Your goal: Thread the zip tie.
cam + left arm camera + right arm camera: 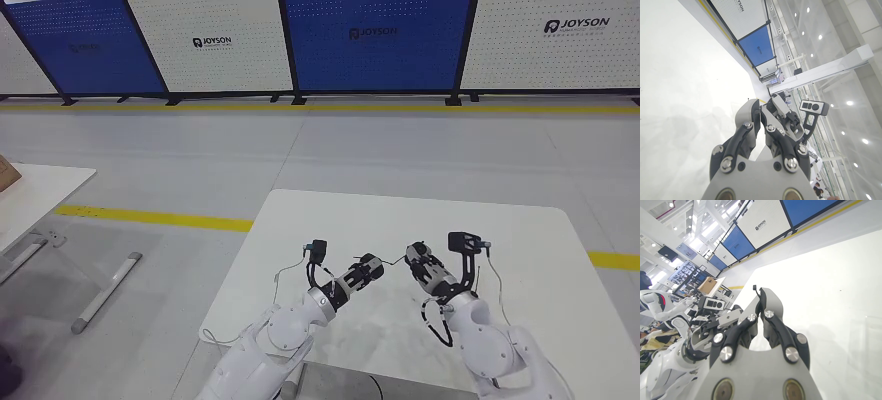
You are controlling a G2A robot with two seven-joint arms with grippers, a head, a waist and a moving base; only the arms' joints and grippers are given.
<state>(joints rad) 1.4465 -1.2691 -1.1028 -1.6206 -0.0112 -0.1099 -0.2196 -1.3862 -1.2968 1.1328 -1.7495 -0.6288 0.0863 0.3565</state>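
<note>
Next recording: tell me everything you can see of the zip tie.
The zip tie is a thin black strip, plastic by its look, with a small square head. That head end pokes out past the shut fingertips of the right gripper. In the top view it runs as a fine dark line to the left gripper, over the white table.

The zip tie (754,287) is black. The left gripper (760,108) and right gripper (761,294) are pale grey with black links and pads, silver screws. The table (420,225) is plain white — wall panels (380,60) alternate blue and white — and the floor line (150,216) is yellow.
</note>
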